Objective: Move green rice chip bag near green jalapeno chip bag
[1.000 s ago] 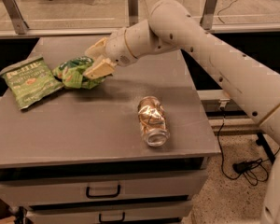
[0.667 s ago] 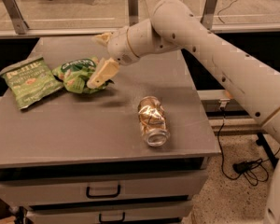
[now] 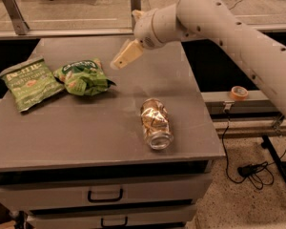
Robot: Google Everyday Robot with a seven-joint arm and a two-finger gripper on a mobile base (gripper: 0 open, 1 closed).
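The green rice chip bag [image 3: 83, 76], puffy and lime green, lies on the grey table [image 3: 76, 132] at the left. It touches the right edge of the green jalapeno chip bag [image 3: 31, 82], a flat darker green bag with white lettering. My gripper [image 3: 120, 61] hangs above the table, up and to the right of the rice chip bag and apart from it. It is open and holds nothing. The white arm [image 3: 219, 27] reaches in from the upper right.
A crushed gold-brown metal can [image 3: 156, 123] lies on its side near the table's front right. Drawers with handles [image 3: 105, 194] sit under the tabletop. A tape roll [image 3: 239, 92] rests on a ledge to the right. Cables [image 3: 250, 168] lie on the floor.
My gripper has let go of the rice chip bag and pulled back up and to the right. The bag now lies on the table beside the jalapeno bag.
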